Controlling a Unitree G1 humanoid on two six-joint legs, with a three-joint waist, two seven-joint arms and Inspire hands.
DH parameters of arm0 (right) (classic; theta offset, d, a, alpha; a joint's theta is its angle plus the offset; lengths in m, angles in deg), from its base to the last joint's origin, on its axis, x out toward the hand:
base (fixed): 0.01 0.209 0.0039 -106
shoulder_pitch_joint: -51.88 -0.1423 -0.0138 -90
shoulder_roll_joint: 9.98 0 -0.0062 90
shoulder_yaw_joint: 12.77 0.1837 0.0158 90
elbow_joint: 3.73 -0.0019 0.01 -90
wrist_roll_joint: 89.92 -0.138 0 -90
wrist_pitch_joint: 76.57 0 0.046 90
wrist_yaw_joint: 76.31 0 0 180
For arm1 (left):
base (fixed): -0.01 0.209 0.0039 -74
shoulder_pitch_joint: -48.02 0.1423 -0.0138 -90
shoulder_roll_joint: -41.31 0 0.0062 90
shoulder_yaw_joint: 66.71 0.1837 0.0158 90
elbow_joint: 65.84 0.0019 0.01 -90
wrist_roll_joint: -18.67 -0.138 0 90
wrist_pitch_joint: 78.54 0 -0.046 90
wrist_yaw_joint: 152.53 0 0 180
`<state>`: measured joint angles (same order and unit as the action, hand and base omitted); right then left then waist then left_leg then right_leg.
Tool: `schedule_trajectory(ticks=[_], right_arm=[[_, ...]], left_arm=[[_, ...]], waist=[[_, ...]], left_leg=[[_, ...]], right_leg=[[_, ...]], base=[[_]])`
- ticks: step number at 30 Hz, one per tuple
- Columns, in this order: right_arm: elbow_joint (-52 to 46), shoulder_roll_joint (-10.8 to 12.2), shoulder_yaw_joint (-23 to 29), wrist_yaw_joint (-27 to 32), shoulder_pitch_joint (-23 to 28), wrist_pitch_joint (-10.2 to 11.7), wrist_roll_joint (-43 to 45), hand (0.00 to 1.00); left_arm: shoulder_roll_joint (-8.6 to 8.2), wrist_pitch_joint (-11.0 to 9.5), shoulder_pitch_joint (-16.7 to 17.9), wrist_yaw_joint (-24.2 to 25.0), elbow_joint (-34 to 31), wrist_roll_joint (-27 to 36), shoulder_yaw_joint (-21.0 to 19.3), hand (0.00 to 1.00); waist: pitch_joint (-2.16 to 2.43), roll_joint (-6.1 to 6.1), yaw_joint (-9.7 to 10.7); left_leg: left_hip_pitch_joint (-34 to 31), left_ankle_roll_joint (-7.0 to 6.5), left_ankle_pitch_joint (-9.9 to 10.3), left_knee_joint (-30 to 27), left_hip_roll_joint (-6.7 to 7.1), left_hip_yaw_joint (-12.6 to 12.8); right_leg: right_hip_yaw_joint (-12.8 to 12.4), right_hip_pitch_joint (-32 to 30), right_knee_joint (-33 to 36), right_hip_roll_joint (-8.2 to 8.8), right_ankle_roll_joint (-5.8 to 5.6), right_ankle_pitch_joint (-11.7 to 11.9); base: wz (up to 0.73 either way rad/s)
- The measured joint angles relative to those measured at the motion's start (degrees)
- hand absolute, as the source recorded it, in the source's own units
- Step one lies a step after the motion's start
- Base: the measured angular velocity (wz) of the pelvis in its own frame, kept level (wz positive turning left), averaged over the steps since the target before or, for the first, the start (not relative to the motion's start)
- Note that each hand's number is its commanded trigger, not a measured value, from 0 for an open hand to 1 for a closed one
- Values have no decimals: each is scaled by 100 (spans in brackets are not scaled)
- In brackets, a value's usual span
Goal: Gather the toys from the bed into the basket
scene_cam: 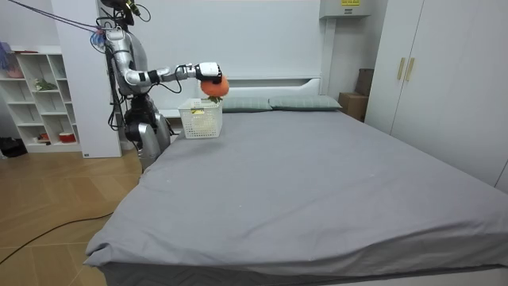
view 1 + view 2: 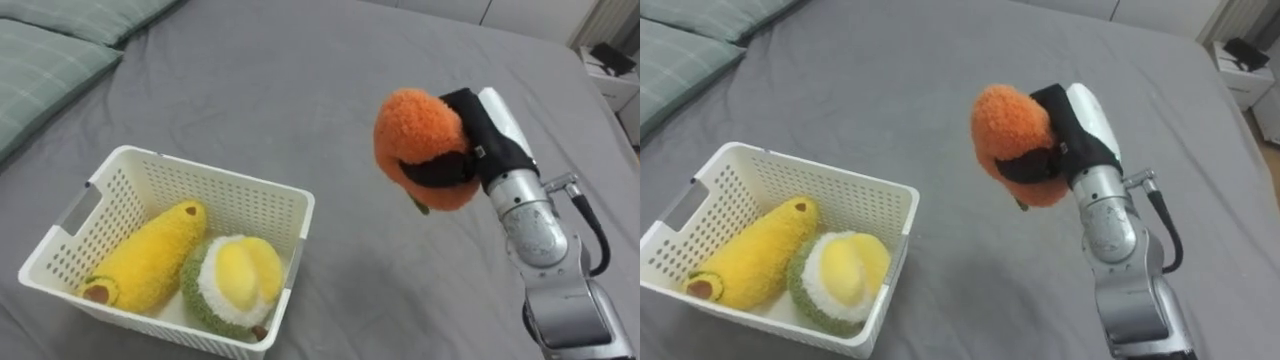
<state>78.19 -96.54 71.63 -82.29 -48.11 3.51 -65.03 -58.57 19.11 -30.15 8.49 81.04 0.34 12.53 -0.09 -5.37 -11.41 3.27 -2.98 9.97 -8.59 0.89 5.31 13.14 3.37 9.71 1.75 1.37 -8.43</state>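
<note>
My right hand (image 2: pixel 478 140) (image 2: pixel 1068 135) is shut on a fluffy orange plush toy (image 2: pixel 415 135) (image 2: pixel 1008 130) and holds it in the air above the grey bed, to the right of a white plastic basket (image 2: pixel 290 215) (image 2: pixel 895 215). The basket holds a yellow corn-like plush (image 2: pixel 155 255) (image 2: pixel 755 255) and a green and yellow round plush (image 2: pixel 235 280) (image 2: pixel 838 278). In the room view I stand at the bedside near the head of the bed, with the right hand (image 1: pixel 208 71) stretched out over the bed beside the basket (image 1: pixel 201 119), holding the orange toy (image 1: pixel 216 86).
Green striped pillows (image 2: pixel 50 50) lie at the upper left by the head of the bed. A white bedside cabinet (image 2: pixel 615 70) stands past the bed's far edge. The grey bedspread (image 2: pixel 300 90) stretches flat around the basket. A white shelf unit (image 1: pixel 40 95) stands behind me.
</note>
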Motion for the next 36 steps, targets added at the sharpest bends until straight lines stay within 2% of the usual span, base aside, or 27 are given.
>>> schedule_trajectory(ticks=[4, 8, 9, 11, 12, 13, 15, 16, 17, 21, 27, 36], right_arm=[[-79, 51, -499, -159, -467, -60, -45, 100], [-128, 112, -1028, -484, -682, -186, 0, 100], [-128, 153, -1180, -561, -729, -216, -9, 100], [-122, 175, -1380, -639, -783, -225, -81, 93], [-110, 203, -1498, -685, -825, -232, -171, 74], [-106, 247, -1593, -716, -861, -235, -244, 60], [-5, 354, -1669, -738, -985, -229, -319, 50], [172, 374, -1756, -736, -1137, -228, -339, 17], [262, 381, -1796, -737, -1194, -228, -336, 0], [643, 493, -1995, -807, -1319, -272, -211, 0], [781, 543, -2024, -927, -1330, -272, -178, 0], [829, 531, -2026, -926, -1328, -272, -15, 0]], left_arm=[[25, 83, -10, -1, 7, -163, 31, 0], [69, 143, -92, -1, 6, -262, 56, 0], [89, 175, -116, 1, 8, -260, 116, 0], [111, 203, -175, 20, 9, -262, 227, 0], [131, 206, -213, 92, 10, -278, 266, 0], [138, 208, -239, 138, 10, -368, 275, 0], [140, 223, -274, 196, 10, -400, 281, 0], [143, 244, -276, 222, -5, -400, 301, 0], [143, 247, -278, 225, -15, -399, 303, 0], [142, 290, -274, 266, -165, -399, 306, 0], [150, 292, -361, 345, -184, -395, 302, 0], [150, 293, -383, 343, -401, -402, 344, 0]], waist=[[11, -16, -207], [23, -56, -370], [14, -63, -498], [-1, -84, -638], [-15, -97, -699], [-22, -112, -771], [-51, -141, -845], [-71, -159, -921], [-77, -171, -941], [-96, -265, -1091], [-96, -274, -1219], [-95, -274, -1189]], left_leg=[[-7, 0, 0, 3, -1, -14], [-55, 2, -2, -8, 6, -106], [-51, 2, -2, -8, 6, -121], [-49, 1, -2, -9, 9, -163], [-54, 1, -3, -15, 19, -241], [-55, 0, -2, -9, 24, -283], [-85, -1, -2, -9, 38, -348], [-106, -2, -3, -17, 51, -394], [-113, -2, -4, -17, 52, -395], [-226, -13, -10, -49, 89, -489], [-277, -18, -9, -99, 98, -572], [-314, -17, -9, -91, 101, -575]], right_leg=[[31, -4, -2, -1, 1, 1], [134, -2, -10, 9, 0, 0], [139, 6, -10, 10, 0, 0], [184, 25, -13, 14, 0, 0], [283, 53, -20, 23, -1, 0], [319, 68, -19, 27, -3, -1], [402, 69, -22, 38, -4, -2], [429, 63, -22, 46, -6, -4], [426, 54, -23, 47, -7, -4], [486, 35, -109, 64, -20, 4], [572, 29, -118, 68, -23, 5], [590, 3, -117, 69, -23, 5]], base=[[2], [14], [7], [13], [23], [22], [16], [13], [9], [12], [7], [0]])
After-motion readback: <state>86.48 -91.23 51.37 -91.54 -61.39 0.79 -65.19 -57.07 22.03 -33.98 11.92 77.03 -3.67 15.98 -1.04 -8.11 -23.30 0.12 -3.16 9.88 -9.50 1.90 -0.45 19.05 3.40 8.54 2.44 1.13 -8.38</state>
